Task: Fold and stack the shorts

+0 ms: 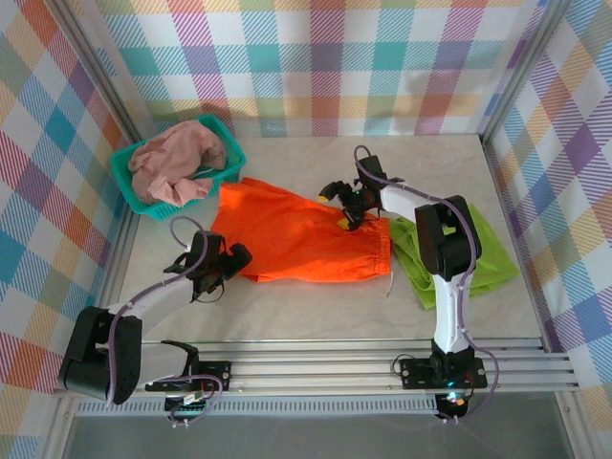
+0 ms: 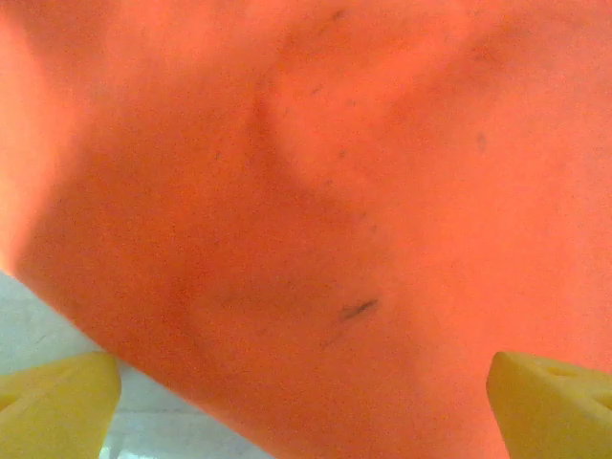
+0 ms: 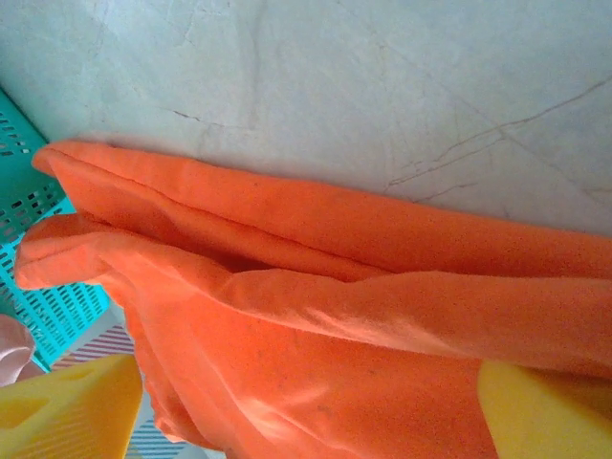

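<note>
1. Orange shorts [image 1: 296,239] are lying spread out flat in the middle of the counter [image 1: 316,306], with the bunchy waist pointing to the right
2. Green shorts [image 1: 483,253] are lying on the right side of the counter. They are partly tucked under the right arm and are touching the orange shorts at the waist end
3. Pink shorts [image 1: 177,163] are sitting all scrunched up inside a teal basket [image 1: 122,177] at the far left. The basket is sitting just beside the far left corner of the orange shorts
4. The left hand [image 1: 229,260] is hanging at the near left corner of the orange shorts. Its yellow fingers [image 2: 57,406] are spreading wide apart and are pinching nothing. Up close, the orange cloth is sitting right in front of them
5. The right hand [image 1: 341,203] is hanging over the far edge of the orange shorts. Its fingers [image 3: 72,411] are spreading wide too, and are pinching nothing. A folded edge of orange cloth is running across just ahead of them
</note>
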You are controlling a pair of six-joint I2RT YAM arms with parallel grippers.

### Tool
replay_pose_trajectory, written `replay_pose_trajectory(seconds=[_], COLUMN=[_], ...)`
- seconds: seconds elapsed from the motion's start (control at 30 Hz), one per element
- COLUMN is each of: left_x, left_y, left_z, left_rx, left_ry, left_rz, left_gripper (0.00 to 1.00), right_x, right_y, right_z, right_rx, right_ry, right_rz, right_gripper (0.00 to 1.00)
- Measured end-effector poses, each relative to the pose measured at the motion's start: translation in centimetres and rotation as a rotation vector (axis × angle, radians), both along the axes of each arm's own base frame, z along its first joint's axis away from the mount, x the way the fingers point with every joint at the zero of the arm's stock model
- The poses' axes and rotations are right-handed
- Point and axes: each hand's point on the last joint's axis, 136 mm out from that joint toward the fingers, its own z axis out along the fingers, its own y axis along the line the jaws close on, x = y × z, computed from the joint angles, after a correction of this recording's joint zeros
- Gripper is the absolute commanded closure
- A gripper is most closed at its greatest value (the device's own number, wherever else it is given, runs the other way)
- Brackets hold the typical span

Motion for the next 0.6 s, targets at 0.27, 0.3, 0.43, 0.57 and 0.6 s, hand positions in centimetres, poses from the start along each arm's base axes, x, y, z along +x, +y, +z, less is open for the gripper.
replay_pose_trajectory(seconds=[0.27,0.3,0.43,0.57,0.6], left_x=[3.0,3.8,7.2,10.1,10.6], left_y=[-0.9,-1.2,-2.5,-3.7,-4.0], left_z=[9.4,11.3,18.1,16.8,15.4], left_rx=[-0.013,-0.018,-0.036,-0.029,-0.025], left_ry=[-0.143,-0.183,-0.325,-0.293,-0.262], left_rz=[-0.039,-0.050,-0.098,-0.137,-0.144], left_gripper=[0.00,0.00,0.00,0.00,0.00], right_x=[-3.4,-4.3,-8.0,-10.2,-10.7], right_y=[2.3,2.3,1.6,-0.5,-0.9], right_z=[6.1,7.6,12.8,11.8,10.9], right_rx=[0.019,0.026,0.049,0.010,-0.004], right_ry=[-0.137,-0.169,-0.293,-0.301,-0.284], right_rz=[0.112,0.123,0.160,0.150,0.149], right_gripper=[0.06,0.05,0.05,0.05,0.05])
